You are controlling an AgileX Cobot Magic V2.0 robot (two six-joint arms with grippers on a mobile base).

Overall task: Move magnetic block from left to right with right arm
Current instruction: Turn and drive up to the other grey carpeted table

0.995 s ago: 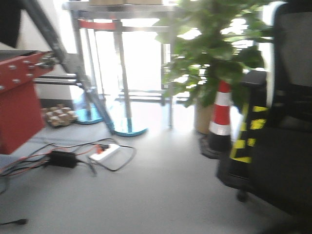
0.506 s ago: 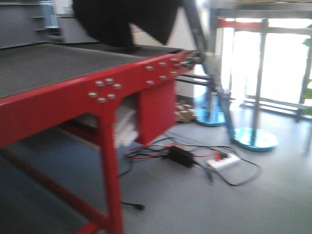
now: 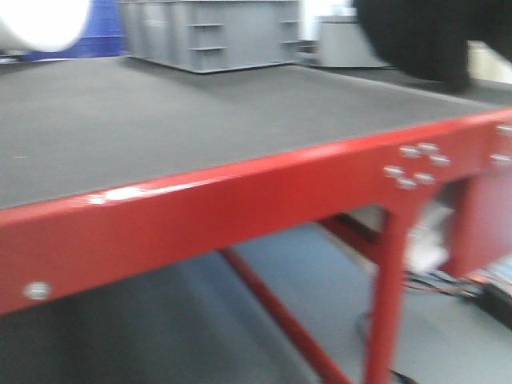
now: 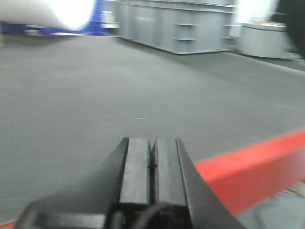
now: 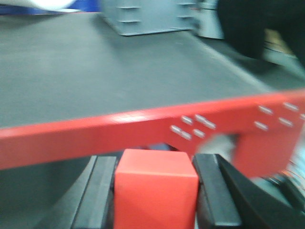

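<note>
- Left pincer (image 4: 152, 143) of mine is closed, its two black pads (image 4: 136, 167) pressed flat together with nothing between them. Only the left wrist view shows this.
- Past those pads that view looks out over a dark grey mat (image 4: 119, 95). A red front rail (image 4: 257, 167) runs off to the lower right.
- At the mat's far edge the same view catches a blurred white shape (image 4: 52, 12) on the left and a grey crate (image 4: 186, 28) to its right.
- From the front-facing view I see that mat from lower down, outside the rail. The white shape and the crate are there again, and a black bulk (image 3: 432, 36) stands over the far right corner.
- The front-facing view shows what is under the top: a slanted red brace (image 3: 272, 308), a red leg (image 3: 384, 296) and a cluster of bolt heads (image 3: 412, 164) on the rail. Cables (image 3: 456, 284) lie on the floor at the far right.
- Right pincer (image 5: 156, 160) of mine grips the magnetic block (image 5: 156, 193). The red cube sits squarely between my black fingers (image 5: 100, 191), touching both.
- Only the right wrist view shows the block. It is held in the air on the near side of the rail, off the mat, and the rail crosses the picture above it.
- Every view is smeared, so fine detail is lost.
</note>
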